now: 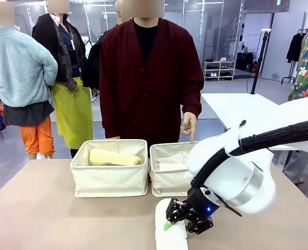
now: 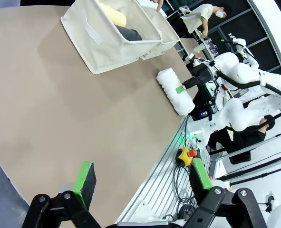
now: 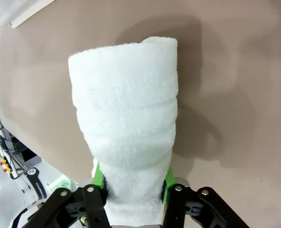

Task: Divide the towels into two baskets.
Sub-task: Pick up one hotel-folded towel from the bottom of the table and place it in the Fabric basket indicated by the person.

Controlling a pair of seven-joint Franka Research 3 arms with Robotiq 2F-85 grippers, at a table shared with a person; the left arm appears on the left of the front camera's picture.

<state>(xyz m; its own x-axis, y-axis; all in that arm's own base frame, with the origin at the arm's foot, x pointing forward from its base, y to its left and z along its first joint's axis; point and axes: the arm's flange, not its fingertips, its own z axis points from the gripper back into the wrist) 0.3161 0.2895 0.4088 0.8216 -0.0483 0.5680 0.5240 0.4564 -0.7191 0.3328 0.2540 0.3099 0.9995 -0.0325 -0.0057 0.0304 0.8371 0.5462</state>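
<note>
The left basket (image 1: 110,179) holds the pale yellow towel (image 1: 115,157) and a dark one; the right basket (image 1: 167,182) holds a pale one. The right gripper (image 1: 184,217) is clamped on the white towel (image 1: 170,232) lying on the table (image 1: 49,219); the left gripper (image 2: 142,183) stands wide apart.

The white towel (image 1: 170,229) runs off the front view's bottom edge, just before the right basket (image 1: 169,179). That basket's right half is hidden behind the right arm (image 1: 237,172), its contents unclear.
</note>
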